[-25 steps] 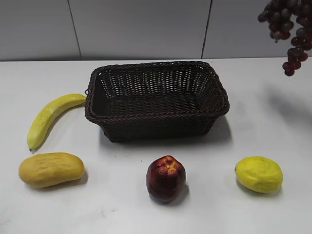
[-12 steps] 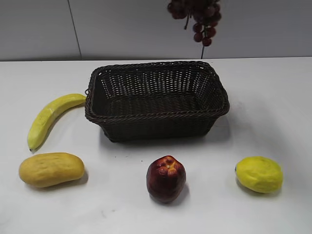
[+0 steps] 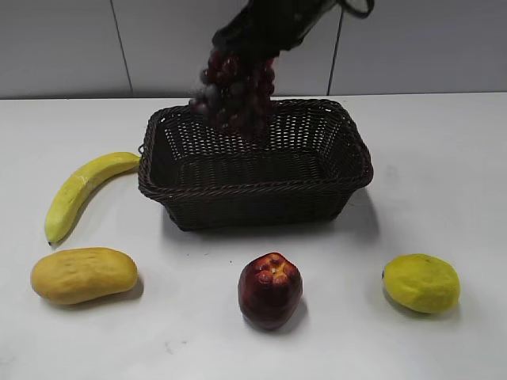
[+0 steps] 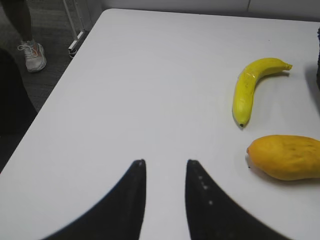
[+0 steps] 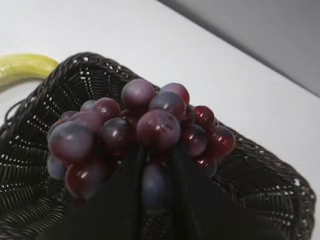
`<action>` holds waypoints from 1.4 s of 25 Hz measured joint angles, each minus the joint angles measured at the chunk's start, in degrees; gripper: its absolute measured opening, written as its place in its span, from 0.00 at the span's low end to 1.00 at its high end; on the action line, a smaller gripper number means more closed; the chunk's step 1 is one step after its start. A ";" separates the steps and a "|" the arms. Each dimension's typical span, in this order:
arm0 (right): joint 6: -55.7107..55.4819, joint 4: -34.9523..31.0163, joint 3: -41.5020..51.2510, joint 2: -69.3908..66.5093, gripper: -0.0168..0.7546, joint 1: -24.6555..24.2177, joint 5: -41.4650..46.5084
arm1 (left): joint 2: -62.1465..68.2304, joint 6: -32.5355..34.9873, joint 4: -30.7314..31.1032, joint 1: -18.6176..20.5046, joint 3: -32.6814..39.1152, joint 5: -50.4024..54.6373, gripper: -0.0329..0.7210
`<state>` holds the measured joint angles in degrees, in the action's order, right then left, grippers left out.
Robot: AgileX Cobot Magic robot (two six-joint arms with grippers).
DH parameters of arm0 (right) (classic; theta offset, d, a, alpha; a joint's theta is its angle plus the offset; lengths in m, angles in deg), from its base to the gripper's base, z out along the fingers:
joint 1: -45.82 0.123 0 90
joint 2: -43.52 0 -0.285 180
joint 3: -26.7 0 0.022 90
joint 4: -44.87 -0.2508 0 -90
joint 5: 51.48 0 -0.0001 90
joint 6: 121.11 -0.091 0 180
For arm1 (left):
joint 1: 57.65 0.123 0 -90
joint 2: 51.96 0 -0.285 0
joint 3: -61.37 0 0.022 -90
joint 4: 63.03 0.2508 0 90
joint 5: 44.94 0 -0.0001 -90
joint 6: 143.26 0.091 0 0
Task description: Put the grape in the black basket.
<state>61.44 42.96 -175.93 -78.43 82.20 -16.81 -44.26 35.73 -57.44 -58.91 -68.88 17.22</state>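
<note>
Grape (image 3: 234, 95) hangs from right gripper (image 3: 265, 36) over black basket (image 3: 253, 186), exterior view; apple (image 3: 269, 289) out front. Left wrist: left gripper (image 4: 165, 167) narrow, empty, near banana (image 4: 252, 87). Right wrist: jaws pinch the bunch above the weave. Carry step; next, lower, release.

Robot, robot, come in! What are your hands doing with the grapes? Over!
Right hand shut on the grape, hanging above the black basket. Left hand open, holding nothing, over bare table. Nothing in the basket. Over.
</note>
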 joint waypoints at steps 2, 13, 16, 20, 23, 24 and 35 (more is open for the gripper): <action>0.00 -0.15 0.00 -2.69 0.15 0.00 0.00 | 0.00 0.00 0.00 0.00 0.00 0.00 0.33; 0.00 -0.15 -0.04 -12.09 0.15 0.00 -0.66 | 0.00 0.00 0.00 0.00 0.00 0.00 0.33; 0.00 -0.15 -0.23 -12.96 0.24 0.00 0.43 | 0.00 0.00 0.00 0.00 0.00 0.00 0.33; 0.00 -0.15 -0.23 -13.41 0.61 0.00 2.55 | 0.00 0.00 0.00 0.00 0.00 0.00 0.33; -0.05 -0.17 -0.37 -13.41 0.81 0.00 3.58 | 0.00 0.00 0.00 0.00 0.00 0.00 0.33; -0.05 -0.12 -0.76 -13.41 0.83 0.00 4.73 | 0.00 0.00 0.00 0.00 0.00 0.00 0.33; -1.13 2.45 -20.74 -12.53 0.82 -2.81 24.73 | 0.00 0.00 0.00 0.00 0.00 0.00 0.33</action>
<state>60.31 45.41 -196.67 -90.95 79.39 7.92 -44.26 35.73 -57.44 -58.91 -68.88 17.22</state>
